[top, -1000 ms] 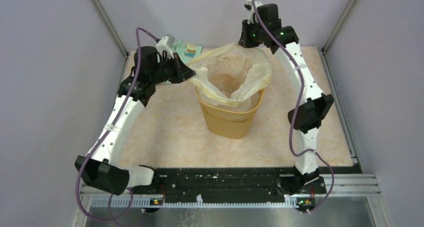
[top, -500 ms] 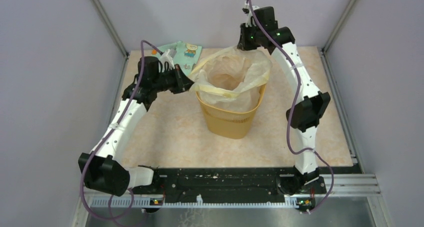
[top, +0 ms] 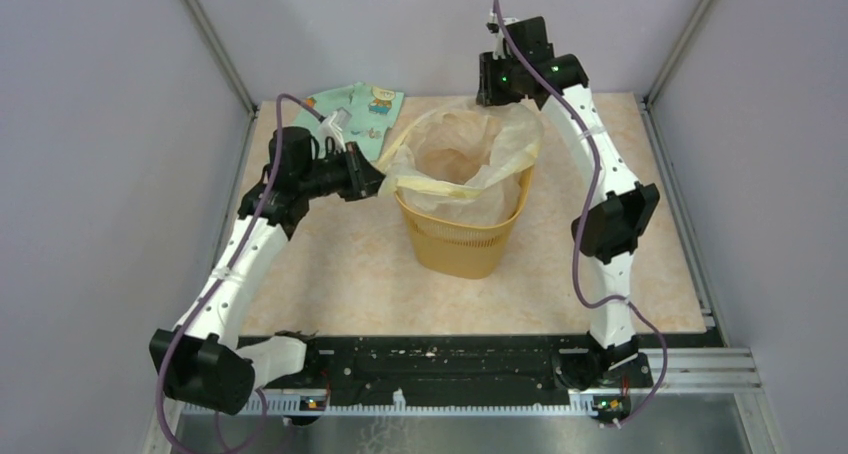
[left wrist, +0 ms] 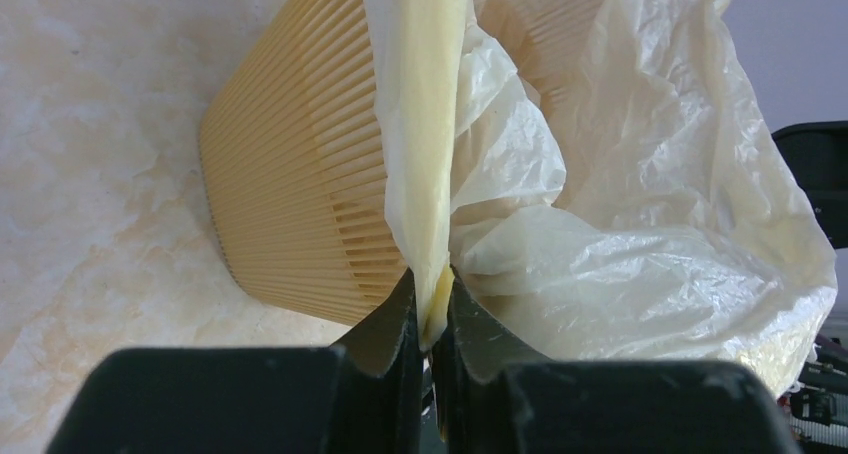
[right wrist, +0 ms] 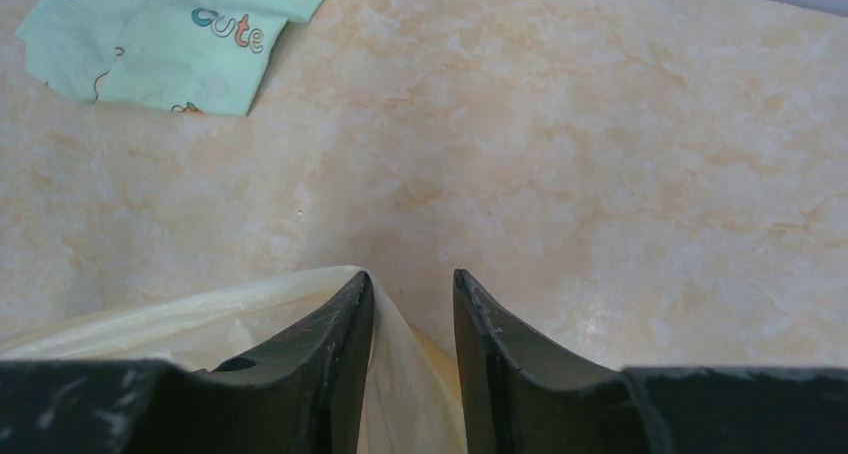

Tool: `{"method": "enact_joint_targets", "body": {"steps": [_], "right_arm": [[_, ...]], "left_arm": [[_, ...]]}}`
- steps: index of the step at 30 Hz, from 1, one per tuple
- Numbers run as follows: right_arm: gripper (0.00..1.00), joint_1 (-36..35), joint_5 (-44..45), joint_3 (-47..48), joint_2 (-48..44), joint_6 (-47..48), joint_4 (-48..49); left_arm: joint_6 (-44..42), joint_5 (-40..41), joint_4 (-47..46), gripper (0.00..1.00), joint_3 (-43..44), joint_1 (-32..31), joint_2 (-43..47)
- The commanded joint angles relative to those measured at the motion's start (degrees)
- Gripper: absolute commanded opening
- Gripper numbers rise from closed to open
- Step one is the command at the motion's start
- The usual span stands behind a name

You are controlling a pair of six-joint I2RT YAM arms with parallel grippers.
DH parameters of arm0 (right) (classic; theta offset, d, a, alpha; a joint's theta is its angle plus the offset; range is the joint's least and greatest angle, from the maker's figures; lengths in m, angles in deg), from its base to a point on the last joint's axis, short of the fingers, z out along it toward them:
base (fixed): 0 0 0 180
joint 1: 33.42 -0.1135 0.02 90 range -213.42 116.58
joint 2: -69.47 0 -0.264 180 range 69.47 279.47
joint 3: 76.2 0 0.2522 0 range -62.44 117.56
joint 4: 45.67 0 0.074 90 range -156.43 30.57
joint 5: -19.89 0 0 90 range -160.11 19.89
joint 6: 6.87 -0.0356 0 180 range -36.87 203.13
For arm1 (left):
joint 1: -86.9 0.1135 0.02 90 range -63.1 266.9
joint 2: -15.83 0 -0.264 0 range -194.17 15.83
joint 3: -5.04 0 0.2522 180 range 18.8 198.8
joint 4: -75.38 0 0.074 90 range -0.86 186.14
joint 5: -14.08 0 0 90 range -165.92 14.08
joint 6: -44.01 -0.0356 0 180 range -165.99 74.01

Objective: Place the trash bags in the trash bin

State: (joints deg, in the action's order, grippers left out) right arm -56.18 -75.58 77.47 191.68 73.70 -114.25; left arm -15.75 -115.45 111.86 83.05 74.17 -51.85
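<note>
While the bin [top: 462, 239] stands upright on the table [top: 340, 264], the bag [top: 465, 144] sits in its mouth, the crinkled film billowing above the rim and drooping over the bin's left and right sides. The table top is a pale peach, marbled sheet. Plain lilac-grey walls close in behind the bin and on both sides of it, with slanted metal posts at the two far corners. On the near side of the bin a black strip and a metal rail carry the arm bases.

The left gripper [top: 378, 182] is just left of the bin's rim. In the left wrist view its fingers [left wrist: 395, 319] are pressed together on a folded, cream-yellow edge of the bag [left wrist: 620, 224], which rises taut from the pinch beside the ribbed wall of the bin [left wrist: 290, 174].

The right gripper [top: 497, 92] hangs over the far side of the bin, pointing down at the bag's far edge. In the right wrist view its fingers [right wrist: 335, 339] are spread, bare table showing through the gap. The bag's edge [right wrist: 200, 314] runs against the left finger and some film lies low between the two, unclamped.

A mint-green cloth [top: 360, 109] lies flat on the table beyond the bin to its far left, apart from it; the right wrist view shows the word "cute" on the cloth [right wrist: 170, 34].
</note>
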Motion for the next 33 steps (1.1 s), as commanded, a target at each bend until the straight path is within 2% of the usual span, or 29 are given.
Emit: {"method": "enact_joint_targets", "body": {"steps": [1, 4, 6, 12, 17, 24, 29, 33], "right_arm": [[0.44, -0.18, 4.09, 1.12, -5.69, -0.31, -1.26], [0.62, -1.31, 5.86, 1.04, -8.71, -0.32, -1.86], [0.69, -2.06, 7.68, 1.14, -10.72, -0.38, -2.59], [0.77, -4.2, 12.35, -1.7, -17.96, -1.65, -5.95], [0.76, -5.79, 11.84, -15.44, -29.8, -4.83, -3.99], [0.72, -8.91, 6.71, -38.01, -47.65, -14.02, 4.05], [0.7, -10.27, 6.77, -47.78, -53.63, -20.64, 7.96], [0.67, -10.26, 7.96, -52.03, -56.22, -23.65, 10.12]], "left_arm": [[-0.18, -2.91, -0.72, 0.16, -1.9, 0.31, 2.82], [-0.35, -2.92, -0.84, 0.21, -2.62, 0.33, 3.37], [-0.44, -2.98, -0.69, 0.26, -2.85, 0.3, 3.86], [-0.38, -2.62, -1.22, 0.31, -3.87, 0.34, 5.36], [0.83, -3.16, -2.96, 0.33, -5.61, 0.33, 6.49], [1.05, -3.08, -3.64, 0.34, -7.06, 0.26, 7.88], [1.75, -3.33, -4.66, 0.34, -8.11, 0.26, 8.56], [1.92, -3.51, -4.8, 0.34, -8.58, 0.25, 8.66]]}}
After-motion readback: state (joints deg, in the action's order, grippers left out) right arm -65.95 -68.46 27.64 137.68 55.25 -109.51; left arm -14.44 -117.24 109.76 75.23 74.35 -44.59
